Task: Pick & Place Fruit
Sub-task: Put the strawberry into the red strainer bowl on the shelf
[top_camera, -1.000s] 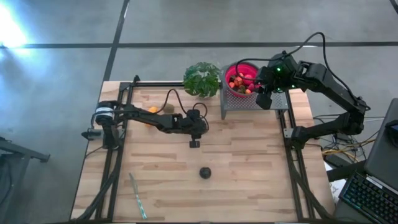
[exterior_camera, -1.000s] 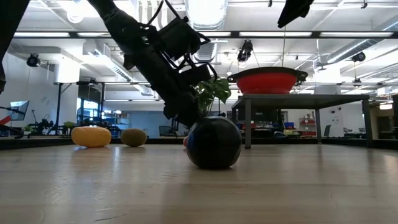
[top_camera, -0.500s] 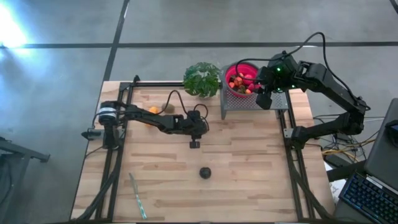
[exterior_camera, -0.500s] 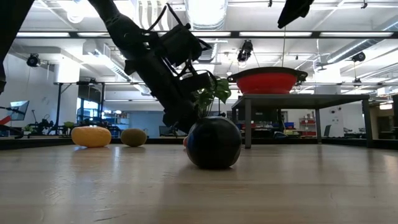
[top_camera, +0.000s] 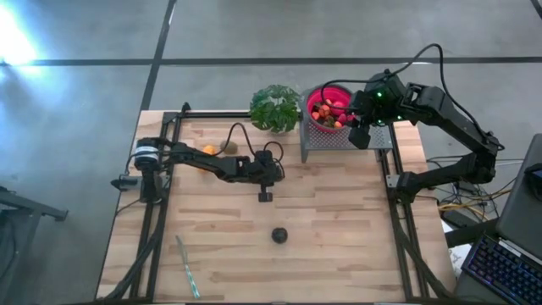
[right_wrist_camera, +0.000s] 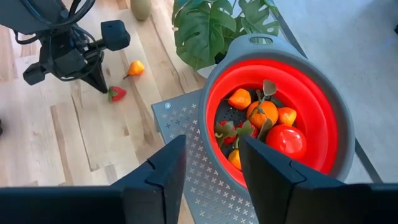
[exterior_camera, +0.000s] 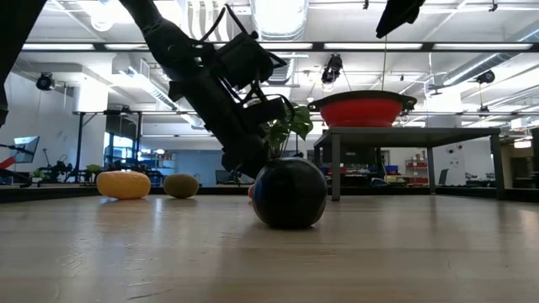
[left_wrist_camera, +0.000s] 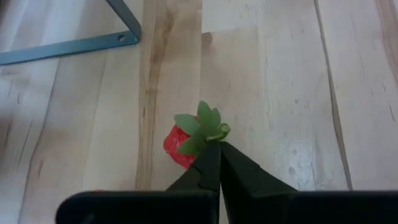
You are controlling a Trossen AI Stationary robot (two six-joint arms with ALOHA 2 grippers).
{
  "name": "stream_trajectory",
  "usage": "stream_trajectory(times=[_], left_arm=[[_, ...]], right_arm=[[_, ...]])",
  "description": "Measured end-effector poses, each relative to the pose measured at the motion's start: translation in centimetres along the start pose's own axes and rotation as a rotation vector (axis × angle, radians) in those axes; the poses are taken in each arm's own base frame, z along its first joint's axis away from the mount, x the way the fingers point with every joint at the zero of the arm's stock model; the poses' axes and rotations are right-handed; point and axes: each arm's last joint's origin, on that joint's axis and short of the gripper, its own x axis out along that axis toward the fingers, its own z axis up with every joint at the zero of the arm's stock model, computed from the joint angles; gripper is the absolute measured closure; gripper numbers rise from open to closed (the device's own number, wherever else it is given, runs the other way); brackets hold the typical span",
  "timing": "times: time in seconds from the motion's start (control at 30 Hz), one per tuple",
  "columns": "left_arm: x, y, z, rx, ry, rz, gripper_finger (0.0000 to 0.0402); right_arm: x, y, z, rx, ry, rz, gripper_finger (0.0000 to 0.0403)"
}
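Pinching strawberry (left_wrist_camera: 181, 144) leaves, left gripper (left_wrist_camera: 217, 163) closed; right gripper (right_wrist_camera: 211, 163) parted over red bowl (right_wrist_camera: 323, 118); plant (right_wrist_camera: 214, 25) beside.

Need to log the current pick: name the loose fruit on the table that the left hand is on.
The strawberry, pinched by its green leaves in the left hand; the dark round fruit, yellow piece and kiwi lie untouched.

Bare table (top_camera: 339, 220) around dark fruit (top_camera: 279, 235)

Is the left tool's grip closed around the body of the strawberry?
No. In the left wrist view the left tool is shut on the green leaves of the strawberry, whose red body lies beside the tips.
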Motion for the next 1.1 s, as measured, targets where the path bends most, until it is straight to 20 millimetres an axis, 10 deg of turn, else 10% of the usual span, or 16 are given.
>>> stream_trajectory(times=[0.67,1.1], left_arm=[[-0.18,-0.41,0.17,0.035,-0.007,-0.007,0.0259],[-0.62,-0.85,0.78,0.045,-0.040,-0.013,0.0258]], right_arm=[[0.00,0.00,0.00,-0.008,0.000,0.000,0.0289],[0.00,0.00,0.00,-0.008,0.000,0.000,0.0249]])
